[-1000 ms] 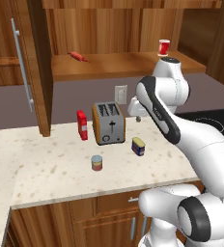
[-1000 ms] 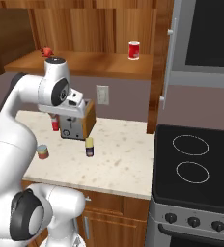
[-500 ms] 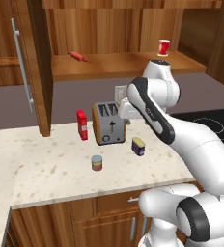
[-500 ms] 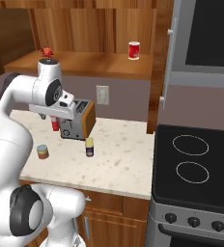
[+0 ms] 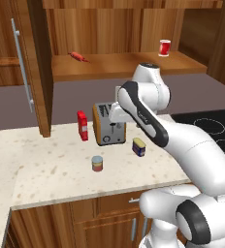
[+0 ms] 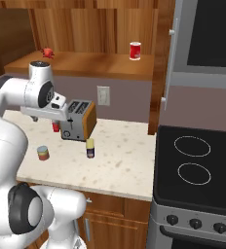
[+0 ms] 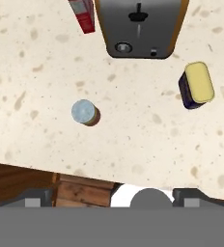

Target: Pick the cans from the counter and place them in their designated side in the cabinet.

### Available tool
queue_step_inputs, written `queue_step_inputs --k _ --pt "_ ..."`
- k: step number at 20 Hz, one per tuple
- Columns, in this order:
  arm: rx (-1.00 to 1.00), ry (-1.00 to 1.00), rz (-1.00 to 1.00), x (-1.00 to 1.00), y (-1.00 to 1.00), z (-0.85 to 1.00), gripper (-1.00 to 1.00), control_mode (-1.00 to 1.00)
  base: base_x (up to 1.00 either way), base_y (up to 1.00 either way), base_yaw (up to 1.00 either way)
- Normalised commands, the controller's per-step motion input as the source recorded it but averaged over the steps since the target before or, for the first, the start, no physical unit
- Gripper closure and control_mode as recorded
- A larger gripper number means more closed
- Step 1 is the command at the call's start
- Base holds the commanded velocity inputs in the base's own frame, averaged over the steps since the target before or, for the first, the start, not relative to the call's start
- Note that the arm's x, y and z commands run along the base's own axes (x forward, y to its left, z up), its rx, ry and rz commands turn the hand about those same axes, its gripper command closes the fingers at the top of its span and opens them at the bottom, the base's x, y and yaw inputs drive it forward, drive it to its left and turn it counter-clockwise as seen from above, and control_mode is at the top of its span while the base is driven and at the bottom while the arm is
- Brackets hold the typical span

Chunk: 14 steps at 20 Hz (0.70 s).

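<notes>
Fingers [image 7: 39, 197] apart and empty, the hand hovers high over the counter [image 7: 133, 144], seemingly choosing: the round can [image 7: 84, 112] at ten o'clock needs a descent.

We've got the white arm rising from its base and folding into a high arch, elbow up, forearm reaching out over the worktop [image 5: 46, 169]. Our wrist is bent so the hand faces straight down, well above the surface. Down the hand camera, the claw [image 7: 111, 197] shows its two dark fingertips [image 7: 34, 198] at the bottom edge, standing far apart with the jaws spread wide. Nothing sits between them; we're gripping nothing, and the claw touches nothing.
</notes>
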Motion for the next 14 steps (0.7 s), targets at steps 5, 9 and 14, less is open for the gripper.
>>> queue_step_inputs --k 5,9,14 --pt "0.00 -0.06 0.02 -0.02 0.13 -0.07 -1.00 -1.00 0.00 0.00 0.00" --pt "0.00 -0.05 0.01 0.00 0.17 -0.11 -1.00 -1.00 0.00 0.00 0.00" --pt "0.00 -0.01 0.02 0.00 0.23 -0.17 -1.00 -1.00 0.00 0.00 0.00"
